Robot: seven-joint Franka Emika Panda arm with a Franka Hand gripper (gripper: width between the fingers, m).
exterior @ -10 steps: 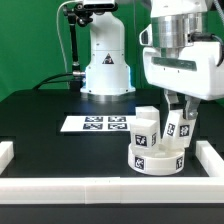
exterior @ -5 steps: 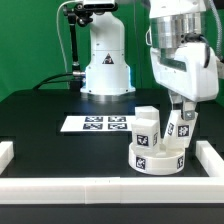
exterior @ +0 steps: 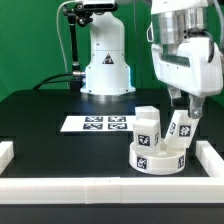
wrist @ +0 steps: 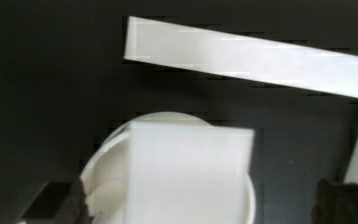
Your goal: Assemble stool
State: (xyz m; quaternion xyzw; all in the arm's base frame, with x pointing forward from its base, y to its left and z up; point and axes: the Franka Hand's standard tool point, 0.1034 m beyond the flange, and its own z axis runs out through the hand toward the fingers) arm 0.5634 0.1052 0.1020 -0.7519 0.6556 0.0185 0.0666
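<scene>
The stool's round white seat point(exterior: 160, 158) lies on the black table at the exterior view's right. One tagged white leg point(exterior: 147, 127) stands upright on it. A second tagged leg point(exterior: 181, 127) stands on the seat's right side, tilted. My gripper point(exterior: 180, 102) hangs just over the tilted leg's top. In the wrist view that leg point(wrist: 176, 175) fills the space between my dark fingers point(wrist: 51, 205), with a dark gap showing on one side, so the jaws look open around it. The seat's rounded edge point(wrist: 108, 160) shows beside the leg.
The marker board point(exterior: 95, 123) lies behind the seat, in front of the robot base point(exterior: 107, 65). White border rails run along the front point(exterior: 100, 187), the left point(exterior: 8, 152) and the right point(exterior: 213, 152). One rail point(wrist: 247, 55) crosses the wrist view.
My hand has turned and risen slightly over the tilted leg. That leg has shifted a little to the exterior view's right. The seat and the upright leg have shifted slightly that way too.
</scene>
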